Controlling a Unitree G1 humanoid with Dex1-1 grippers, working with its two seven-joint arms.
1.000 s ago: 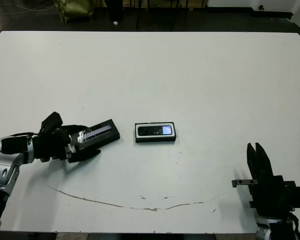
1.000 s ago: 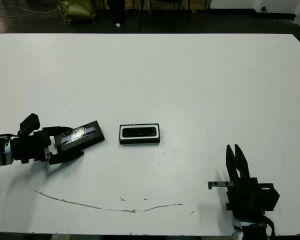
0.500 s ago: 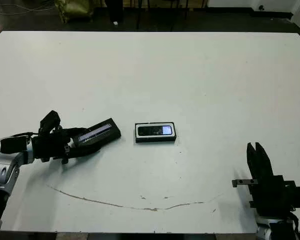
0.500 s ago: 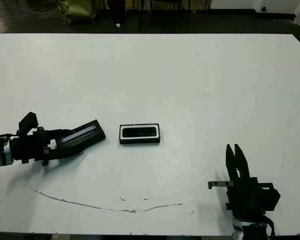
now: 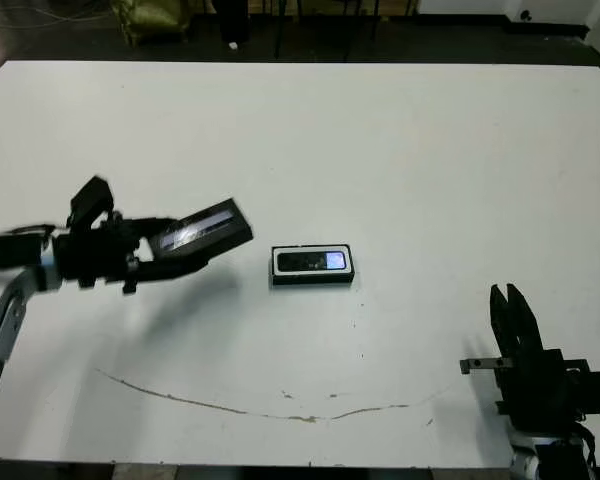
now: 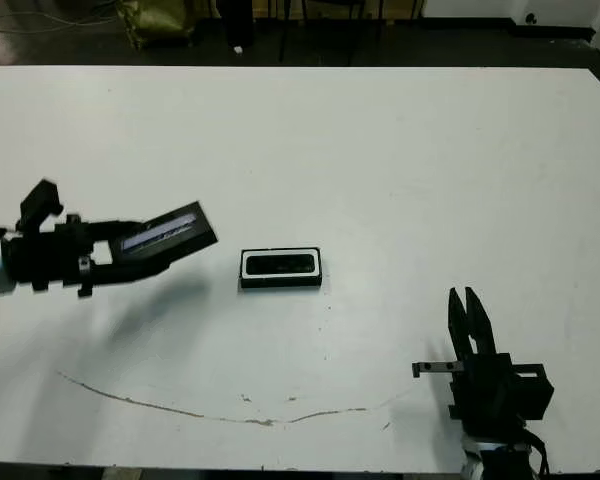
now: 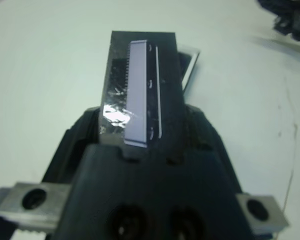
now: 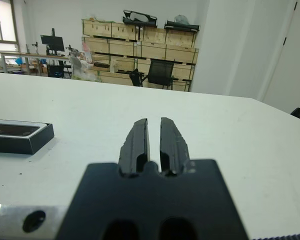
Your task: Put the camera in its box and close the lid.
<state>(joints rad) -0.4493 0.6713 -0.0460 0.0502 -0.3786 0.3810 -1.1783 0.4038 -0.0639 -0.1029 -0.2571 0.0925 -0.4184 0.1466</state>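
Note:
The box, a shallow black tray with a white lining, sits at mid-table with the slim black camera lying inside it, bright patch toward the right. To its left, my left gripper is shut on one end of the lid, a flat black slab with a silvery stripe, held tilted above the table and casting a shadow. The left wrist view shows the lid between the fingers, with the box peeking out beyond it. My right gripper rests shut and empty near the front right edge, well away from the box.
A thin brownish scuff line curves along the table near the front edge. Dark floor and chair legs lie beyond the far edge. Shelves of wooden crates stand in the room behind.
My left gripper has lifted the lid off the table, raising it and carrying it slightly toward the box. The right arm, box and camera have stayed put.

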